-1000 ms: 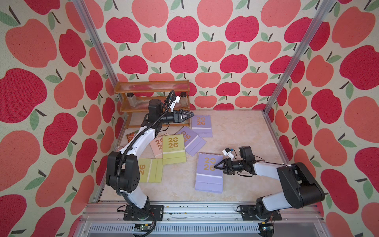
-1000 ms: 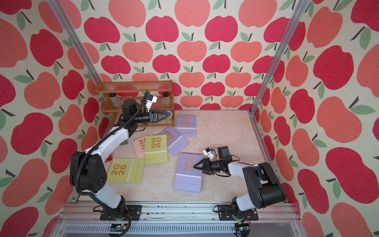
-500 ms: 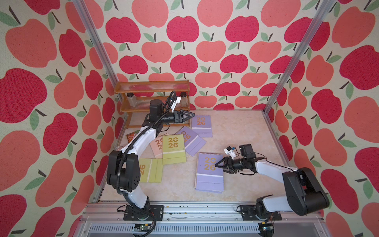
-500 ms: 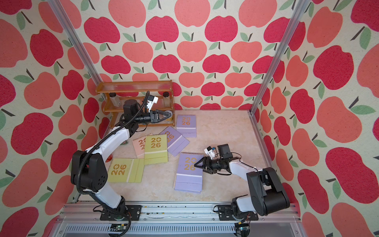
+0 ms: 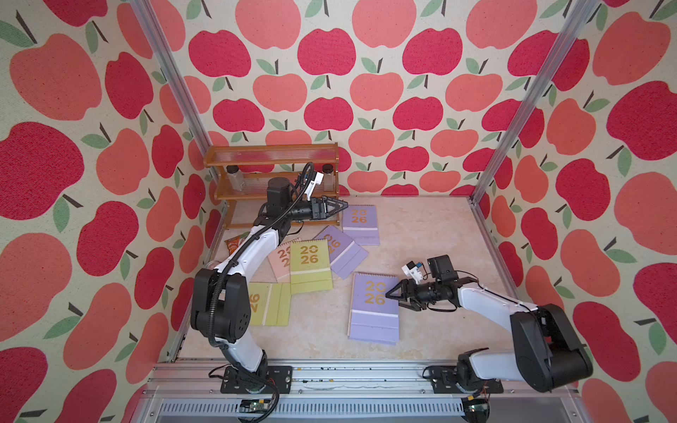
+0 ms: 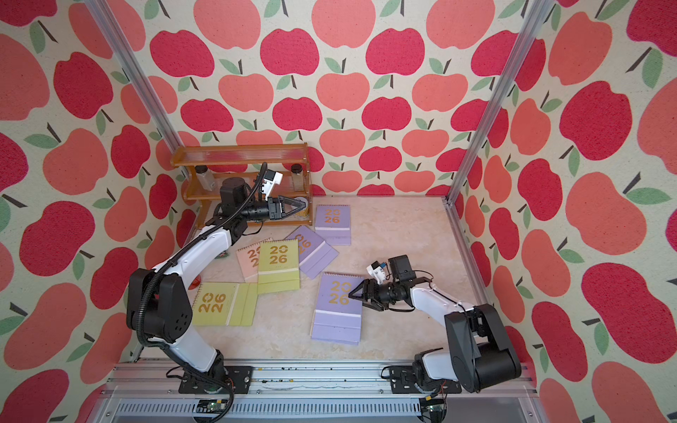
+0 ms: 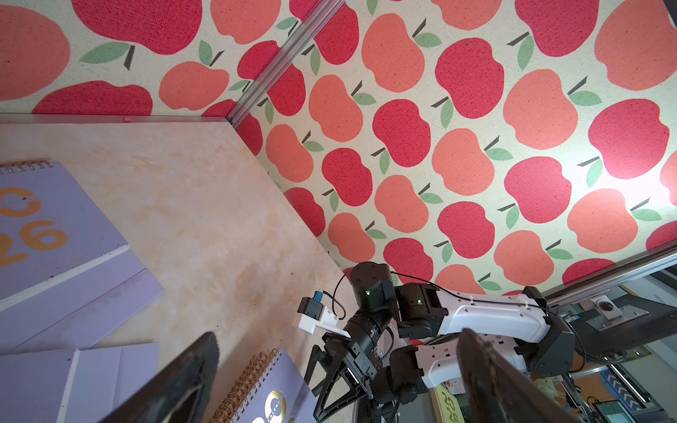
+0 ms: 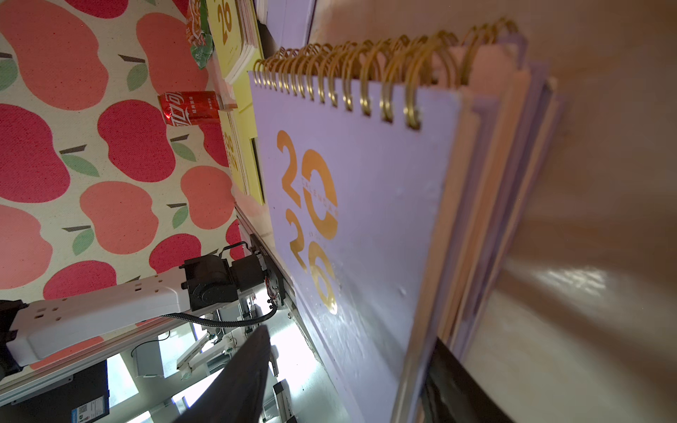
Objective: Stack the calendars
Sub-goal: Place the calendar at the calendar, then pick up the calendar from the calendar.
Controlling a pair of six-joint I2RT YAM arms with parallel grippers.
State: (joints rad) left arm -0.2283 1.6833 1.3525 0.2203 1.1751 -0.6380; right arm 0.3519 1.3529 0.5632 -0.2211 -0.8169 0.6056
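Several calendars with gold "2026" lie on the beige floor. A lilac stack point(image 5: 373, 307) point(image 6: 337, 311) sits front centre, its spiral edge and layered pages filling the right wrist view point(image 8: 366, 219). My right gripper point(image 5: 390, 293) point(image 8: 348, 384) is open at that stack's right edge, one finger point(image 8: 241, 381) above the cover, the other beside the pages. Another lilac calendar point(image 5: 361, 223) point(image 7: 55, 234) lies at the back. My left gripper point(image 5: 339, 208) point(image 7: 337, 384) hovers open and empty just left of it. Between them lie a tilted lilac point(image 5: 344, 252), a yellow-green point(image 5: 310, 265) and a pink calendar point(image 5: 280, 262).
A second yellow-green calendar point(image 5: 269, 304) lies front left by the left arm. A wooden rack point(image 5: 273, 157) with two jars stands at the back left. A snack packet point(image 5: 234, 244) and a red can point(image 8: 190, 108) sit along the left wall. Patterned walls enclose three sides.
My right gripper's jaws have spread wider at the lilac stack's edge. The left arm has hardly moved and stays open.
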